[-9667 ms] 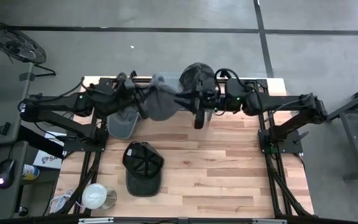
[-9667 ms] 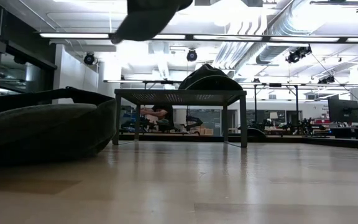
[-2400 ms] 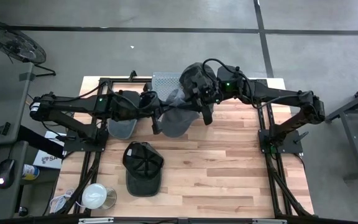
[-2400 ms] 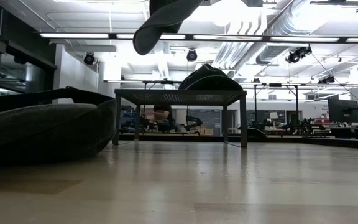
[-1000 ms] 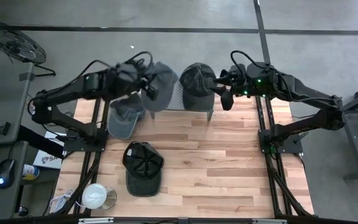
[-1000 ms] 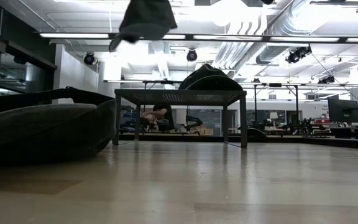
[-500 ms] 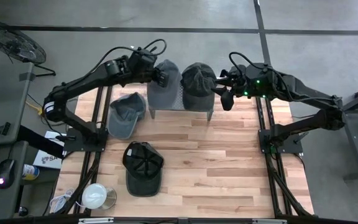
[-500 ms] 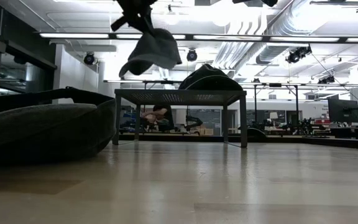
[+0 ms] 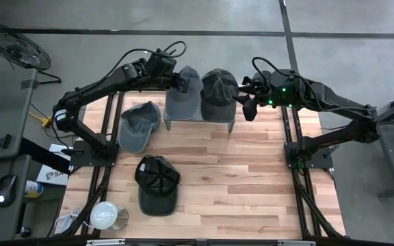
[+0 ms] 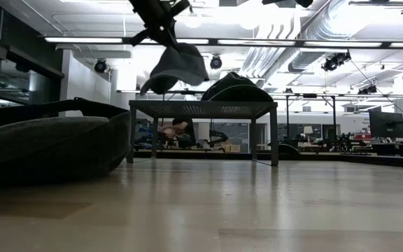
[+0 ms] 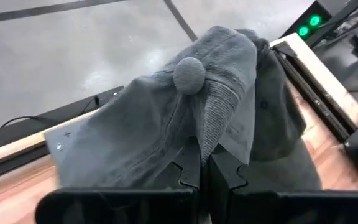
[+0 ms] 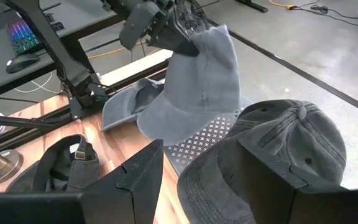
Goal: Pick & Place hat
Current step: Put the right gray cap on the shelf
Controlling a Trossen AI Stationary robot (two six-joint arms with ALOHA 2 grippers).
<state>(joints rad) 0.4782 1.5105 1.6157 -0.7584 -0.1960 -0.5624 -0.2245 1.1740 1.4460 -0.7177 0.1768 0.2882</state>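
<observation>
My left gripper is shut on a light grey cap and holds it over the left part of a small perforated metal stand at the table's far edge. In the low view the grey cap hangs just above the stand. A dark grey cap sits with its rim on the right part of the stand. My right gripper is open and hovers just right of that cap, touching nothing. My left gripper pinches a fold of the grey cap's crown just beside the top button, between its two shut fingers. It comes in from the table's left, slanting down. The cap is lifted clear and hangs below the fingers, brim lowest.
A second grey cap lies on the table left of the stand. A black cap lies upside down nearer the table's near edge, and a round white-topped item stands at the near left corner. Bare wood stretches across the table's right half.
My left gripper has carried the grey cap toward the table's right and down, from high over the stand's left edge to just above the stand's left part, and the cap has swung brim down. My right gripper has moved toward the table's right and down, and opened wider.
</observation>
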